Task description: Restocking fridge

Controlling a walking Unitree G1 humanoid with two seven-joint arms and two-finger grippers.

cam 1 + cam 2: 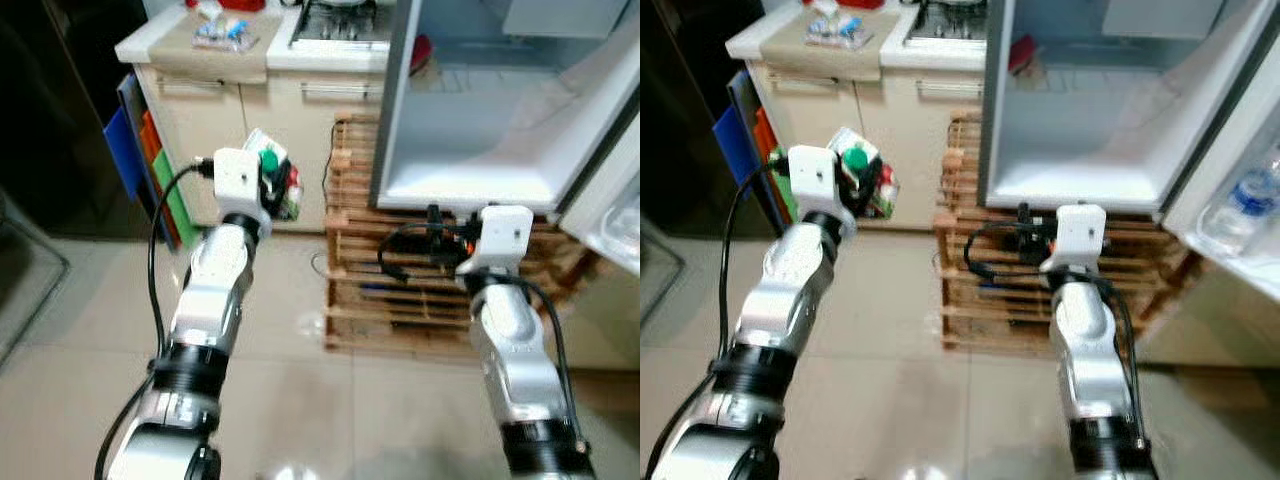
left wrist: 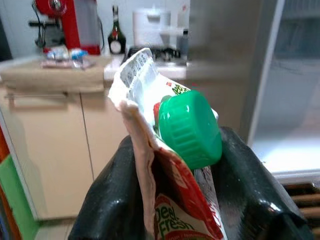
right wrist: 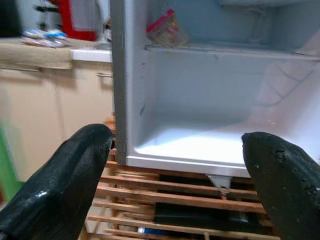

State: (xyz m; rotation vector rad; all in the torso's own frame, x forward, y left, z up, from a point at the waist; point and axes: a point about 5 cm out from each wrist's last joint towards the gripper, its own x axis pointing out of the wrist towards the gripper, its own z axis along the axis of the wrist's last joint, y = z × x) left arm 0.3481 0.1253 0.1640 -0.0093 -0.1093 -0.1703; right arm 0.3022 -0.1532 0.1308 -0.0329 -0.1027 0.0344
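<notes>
Carton (image 2: 170, 165) bottom cut off in left tool (image 2: 187, 200); right tool (image 3: 175, 170) spread, empty.

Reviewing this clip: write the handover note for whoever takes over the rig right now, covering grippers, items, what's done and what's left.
Left gripper: shut on a carton with a green cap, held up in front of the kitchen cabinet, left of the fridge.
Right gripper: open, empty, low in front of the wooden pallet under the fridge.
Fridge: door open, bottom compartment bare; a red-and-pink packet on the upper shelf, a water bottle in the door rack.
Done: carton picked up.
Left: carry the carton into the fridge, release it.
</notes>
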